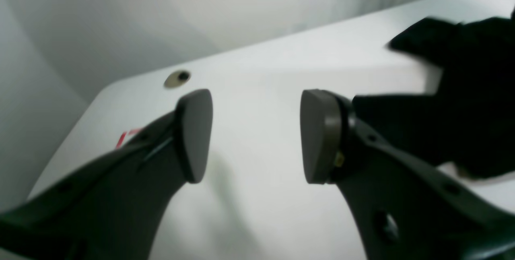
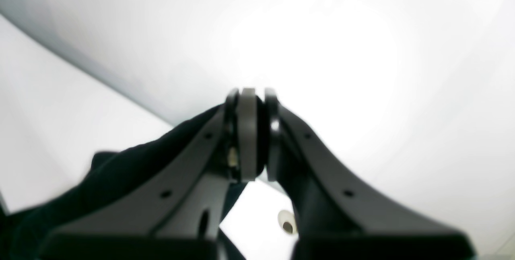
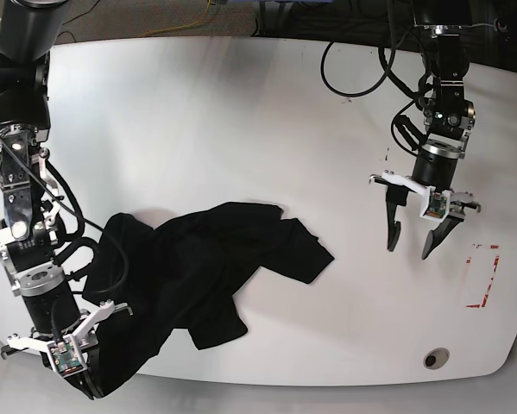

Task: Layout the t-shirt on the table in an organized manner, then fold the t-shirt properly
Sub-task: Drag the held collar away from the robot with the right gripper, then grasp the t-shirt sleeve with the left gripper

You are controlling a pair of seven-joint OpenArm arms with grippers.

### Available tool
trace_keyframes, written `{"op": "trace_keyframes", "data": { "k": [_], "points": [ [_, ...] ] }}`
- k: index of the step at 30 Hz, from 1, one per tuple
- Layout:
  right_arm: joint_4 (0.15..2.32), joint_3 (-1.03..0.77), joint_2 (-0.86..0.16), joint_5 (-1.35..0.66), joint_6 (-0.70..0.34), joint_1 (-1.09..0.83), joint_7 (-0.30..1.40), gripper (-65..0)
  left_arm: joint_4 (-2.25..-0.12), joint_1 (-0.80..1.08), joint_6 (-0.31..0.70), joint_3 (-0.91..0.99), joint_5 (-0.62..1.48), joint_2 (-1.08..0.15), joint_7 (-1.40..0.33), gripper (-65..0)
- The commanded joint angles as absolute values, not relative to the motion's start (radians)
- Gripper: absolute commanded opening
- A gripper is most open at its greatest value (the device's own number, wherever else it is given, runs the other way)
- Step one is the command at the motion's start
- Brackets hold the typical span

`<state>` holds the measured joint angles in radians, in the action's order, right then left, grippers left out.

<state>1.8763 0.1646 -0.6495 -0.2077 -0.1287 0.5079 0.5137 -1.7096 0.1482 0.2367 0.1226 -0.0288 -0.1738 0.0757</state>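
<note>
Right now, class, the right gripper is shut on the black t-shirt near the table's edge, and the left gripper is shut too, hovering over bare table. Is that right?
One thing is wrong: the left gripper is open, not shut; the left wrist view shows its pads apart over bare table. The rest holds: the right gripper is shut on the t-shirt near the table's edge.

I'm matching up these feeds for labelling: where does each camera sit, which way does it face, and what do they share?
Left wrist: on the left arm, looking past its open left hand across the table toward the t-shirt.
Right wrist: on the right arm, looking along the right hand, shut on black cloth.
Base: overhead, facing down on both arms, shirt and red outline mark.
Shared: all three show the t-shirt; every view shows a round metal insert.
</note>
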Motion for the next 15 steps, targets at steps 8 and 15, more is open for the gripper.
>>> {"op": "trace_keyframes", "data": {
  "k": [8,15],
  "points": [
    [1.822,0.162,-0.707,-0.297,-0.114,0.639,0.487,-65.0,-1.725,0.035,0.234,-0.031,-0.022,-0.177,0.074,-31.9],
    [1.779,0.214,-0.743,-0.318,-0.114,0.769,0.487,-65.0,-1.724,0.007,0.234,-0.09,-0.022,-0.156,0.01,-31.9]
  ]
}}
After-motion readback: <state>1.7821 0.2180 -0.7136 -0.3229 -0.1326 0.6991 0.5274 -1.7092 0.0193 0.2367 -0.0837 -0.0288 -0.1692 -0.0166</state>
